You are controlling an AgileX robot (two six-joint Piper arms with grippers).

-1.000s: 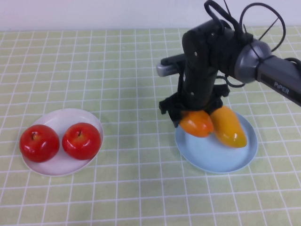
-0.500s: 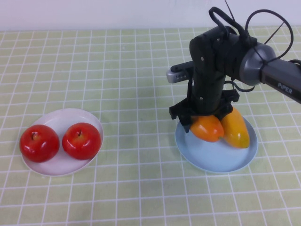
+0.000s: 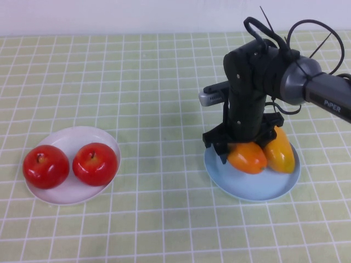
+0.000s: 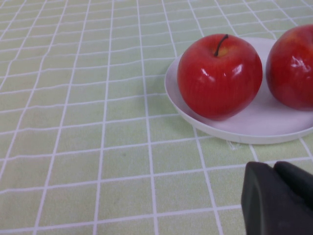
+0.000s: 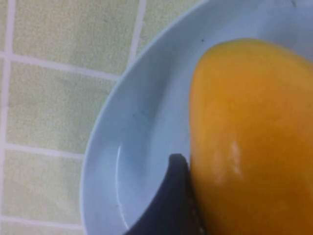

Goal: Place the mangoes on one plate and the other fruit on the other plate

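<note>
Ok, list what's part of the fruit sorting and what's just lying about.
Part of the job:
mangoes on the blue plate
apples on the white plate
right gripper, gripping one mango
left gripper, near the white plate

Lying about:
only the checked tablecloth

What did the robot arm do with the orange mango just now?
The right gripper, shut on the orange mango, carried it rightward and lowered it onto the blue plate, beside the second mango. It has not let go. Both apples stayed on the white plate; the left gripper remains near that plate.
</note>
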